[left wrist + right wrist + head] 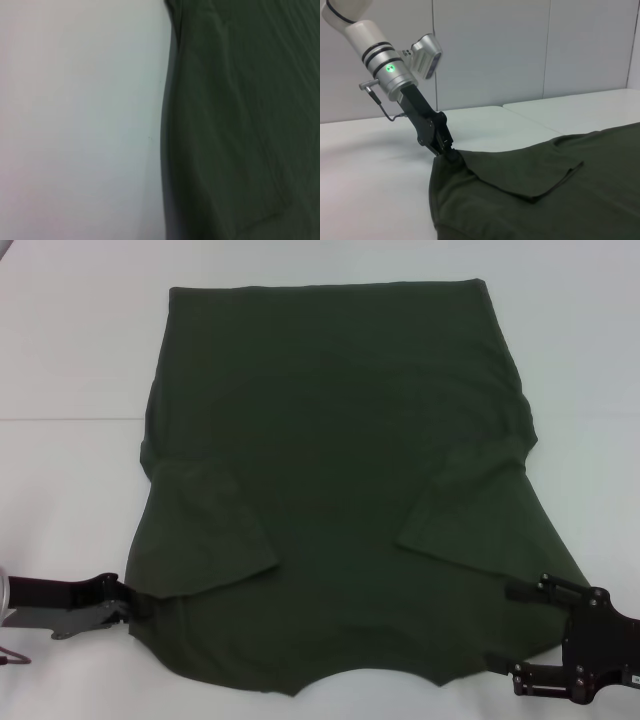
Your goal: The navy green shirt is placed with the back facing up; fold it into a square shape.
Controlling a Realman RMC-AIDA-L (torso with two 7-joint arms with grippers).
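The shirt [340,500] lies spread flat on the white bench [70,360], plain side up, both short sleeves folded inward onto the body, collar edge nearest the robot. The left pincer [132,602] is at the shirt's near left corner; the right wrist view shows it [451,152] closed on the cloth edge, the fabric drawn up slightly there. The right pincer [503,628] is at the near right corner, its two fingers [522,591] apart, held above the shirt's edge.
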